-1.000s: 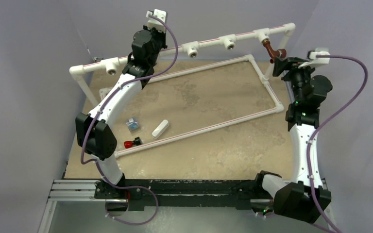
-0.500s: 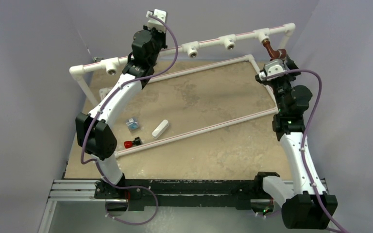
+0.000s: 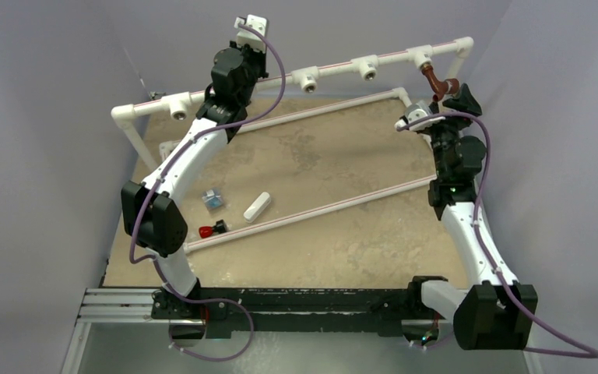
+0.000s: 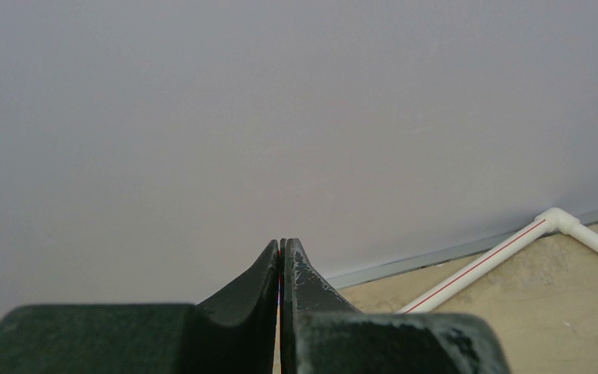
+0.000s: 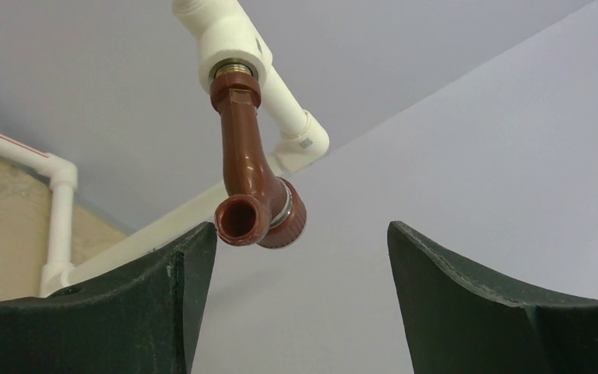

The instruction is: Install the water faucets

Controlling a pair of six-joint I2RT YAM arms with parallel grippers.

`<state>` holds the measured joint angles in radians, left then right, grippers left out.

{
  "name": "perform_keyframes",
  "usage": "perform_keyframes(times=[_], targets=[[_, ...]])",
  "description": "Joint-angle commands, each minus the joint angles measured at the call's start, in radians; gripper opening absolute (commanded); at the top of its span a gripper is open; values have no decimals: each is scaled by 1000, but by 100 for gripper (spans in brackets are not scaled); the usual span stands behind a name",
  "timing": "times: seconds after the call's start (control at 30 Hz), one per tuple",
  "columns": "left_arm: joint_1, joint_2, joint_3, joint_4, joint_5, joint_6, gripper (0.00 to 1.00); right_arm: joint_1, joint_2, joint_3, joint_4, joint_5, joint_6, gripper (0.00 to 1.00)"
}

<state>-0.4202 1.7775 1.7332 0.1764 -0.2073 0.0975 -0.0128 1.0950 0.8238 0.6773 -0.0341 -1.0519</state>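
A reddish-brown water faucet (image 3: pixel 434 80) hangs screwed into the rightmost white tee (image 3: pixel 420 56) of the raised pipe. In the right wrist view the faucet (image 5: pixel 245 156) points its round spout at the camera, under the tee (image 5: pixel 222 39). My right gripper (image 5: pixel 302 234) is open just below it. The spout sits close above the left fingertip (image 5: pixel 195 249) and nothing is between the fingers. From above, the right gripper (image 3: pixel 455 97) is beside the faucet's knob end. My left gripper (image 4: pixel 281 245) is shut and empty, facing the back wall near the pipe (image 3: pixel 243 48).
A white pipe frame (image 3: pixel 335 206) lies on the tan table, and the raised pipe carries three more open tees (image 3: pixel 309 78), (image 3: pixel 367 68), (image 3: pixel 179 107). A white oblong block (image 3: pixel 256 206), a small blue part (image 3: pixel 214 198) and a red-and-black part (image 3: pixel 212 229) lie at the left.
My right wrist has rolled less than a quarter turn, its camera swinging from the right side to the left, and its jaws have opened wider near the faucet. The left arm has not moved.
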Motion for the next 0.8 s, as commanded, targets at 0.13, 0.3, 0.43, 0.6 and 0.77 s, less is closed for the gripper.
perform_keyframes(times=[0.13, 0.3, 0.43, 0.6, 0.77], targets=[[-20, 51, -31, -133, 43, -6, 0, 5, 117, 100, 143, 54, -80, 79], [-20, 53, -30, -132, 44, -5, 0, 5, 167, 135, 159, 67, -61, 71], [-20, 50, -32, -131, 42, -4, 0, 5, 201, 161, 158, 66, -26, 63], [-20, 53, -31, -132, 41, -3, 0, 5, 233, 195, 139, 72, 15, 38], [-20, 55, -29, -131, 42, -3, 0, 5, 238, 186, 148, 82, 64, 12]])
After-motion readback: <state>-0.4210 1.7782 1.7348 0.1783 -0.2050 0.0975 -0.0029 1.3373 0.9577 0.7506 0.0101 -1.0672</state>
